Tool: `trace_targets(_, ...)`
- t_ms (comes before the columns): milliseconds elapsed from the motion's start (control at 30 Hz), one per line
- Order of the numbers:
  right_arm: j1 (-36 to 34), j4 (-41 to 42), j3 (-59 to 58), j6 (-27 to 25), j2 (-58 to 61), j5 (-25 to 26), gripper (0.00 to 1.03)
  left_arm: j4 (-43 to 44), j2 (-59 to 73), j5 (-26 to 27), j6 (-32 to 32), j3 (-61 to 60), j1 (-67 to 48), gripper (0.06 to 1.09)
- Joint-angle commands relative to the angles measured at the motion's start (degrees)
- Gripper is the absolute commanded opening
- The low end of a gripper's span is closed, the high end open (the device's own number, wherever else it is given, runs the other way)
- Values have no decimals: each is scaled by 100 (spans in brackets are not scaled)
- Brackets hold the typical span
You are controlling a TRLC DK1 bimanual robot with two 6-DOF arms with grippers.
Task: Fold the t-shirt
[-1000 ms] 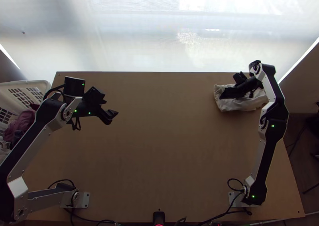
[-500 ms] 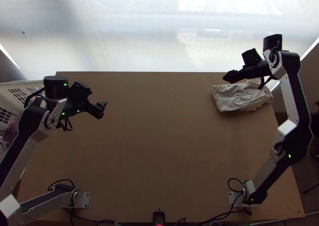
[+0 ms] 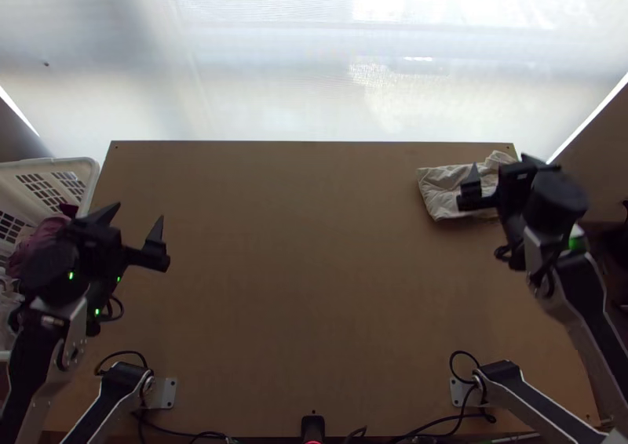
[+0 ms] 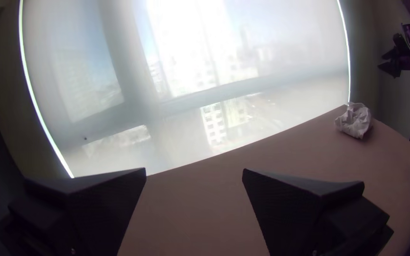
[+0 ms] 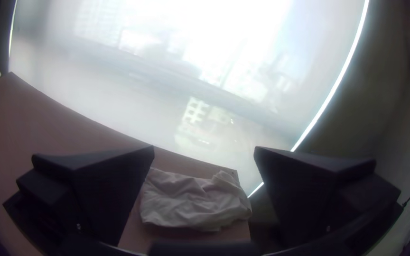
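One left claw (image 3: 140, 212) hovers at the left, spread and empty; the right claw (image 5: 204, 146) is likewise at the right. Far right lies the white t-shirt (image 3: 443, 193), bundled, wrinkled, seemingly light and limp, best pinched through all layers at its near edge.

Bright pale window blind (image 3: 314, 67), hazy bldgs (image 4: 214, 124) thru it, lt wood table (image 3: 314, 287), dim wall (image 5: 385, 104) alongside

The left arm (image 3: 31, 365) and right arm (image 3: 593, 295) pair black sections with silver-grey metal edging and small green lights (image 3: 71, 275). Pale metal plates (image 3: 166, 394) and looping black cables (image 3: 464, 352) sit at the near side of the counter (image 3: 314, 287). Black wedge-shaped fingers (image 5: 103, 189) carry tiny screws (image 5: 78, 227).
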Motion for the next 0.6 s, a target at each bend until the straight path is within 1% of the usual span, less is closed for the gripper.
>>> trace_targets(0, 365, 1483, -2161, -226, -1672, 898, 98, 460, -1710, -44, 85, -1737, -28, 104)
trace_targets(67, 382, 2099, -2706, -648, -1962, 907, 98, 654, -2035, -27, 243, -2141, -37, 104)
trace_targets(100, 409, 2310, -2961, -771, -2129, 916, 98, 750, -2238, -18, 366, -2352, -37, 104)
trace_targets(200, 462, 2626, -3646, -911, -2560, 916, 98, 979, -2791, 52, 525, -2880, -64, 104)
trace_targets(267, 497, 2775, -4086, -929, -2806, 916, 98, 1075, -2862, 132, 709, -3055, -64, 104)
trace_targets(333, 514, 2802, -4429, -920, -3114, 907, 98, 1084, -2967, 228, 823, -3187, -46, 104)
trace_targets(500, 567, 2811, -5167, -911, -3764, 907, 98, 1242, -3406, 246, 832, -3776, -81, 104)
trace_targets(567, 585, 2415, -5228, -709, -3984, 907, 98, 1330, -3415, 255, 859, -3961, -72, 104)
